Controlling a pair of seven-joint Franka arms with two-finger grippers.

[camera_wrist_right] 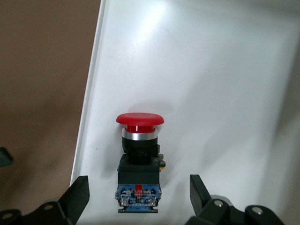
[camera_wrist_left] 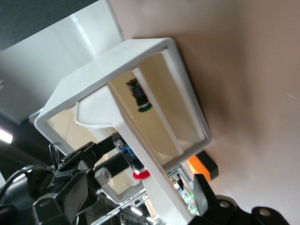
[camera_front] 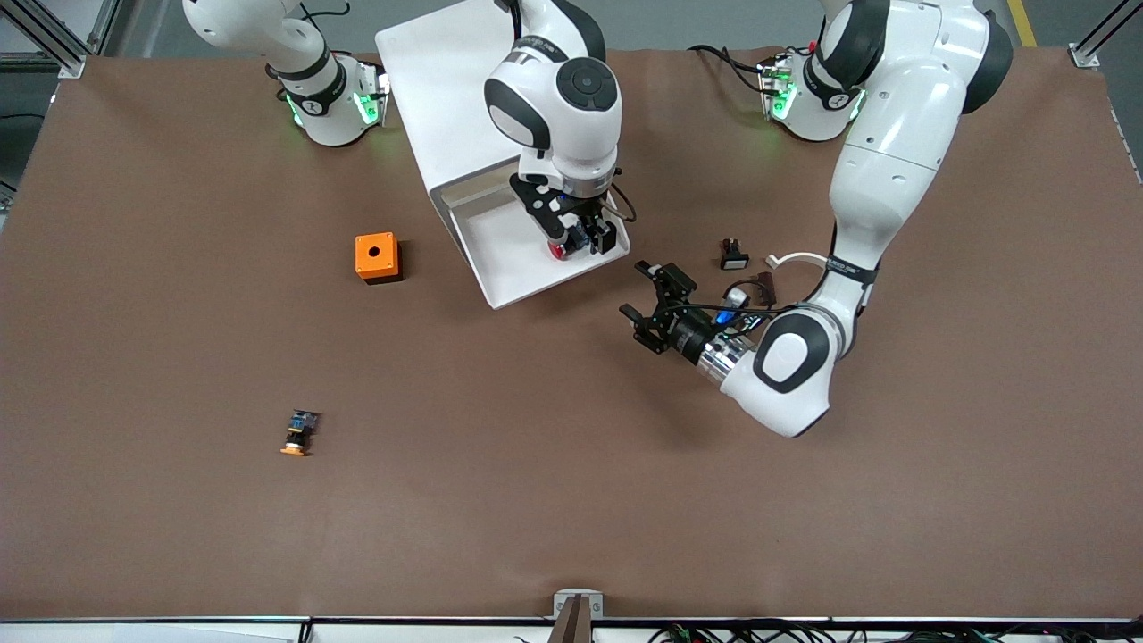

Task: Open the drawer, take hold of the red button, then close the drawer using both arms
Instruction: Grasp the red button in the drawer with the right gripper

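The white drawer stands pulled out toward the front camera. On its floor lies the button, red cap pointing away from the wrist and blue rear block toward it. My right gripper is low in the drawer, over the button. It is open, one finger on each side of the blue block with a gap on both sides. My left gripper hangs open and empty just off the drawer's front corner at the left arm's end. In the left wrist view the button's red cap shows past the drawer front.
An orange cube box sits toward the right arm's end, and an orange-capped button lies nearer the front camera. A small black and white part and a white clip lie by the left arm. A green-capped part lies inside the drawer unit.
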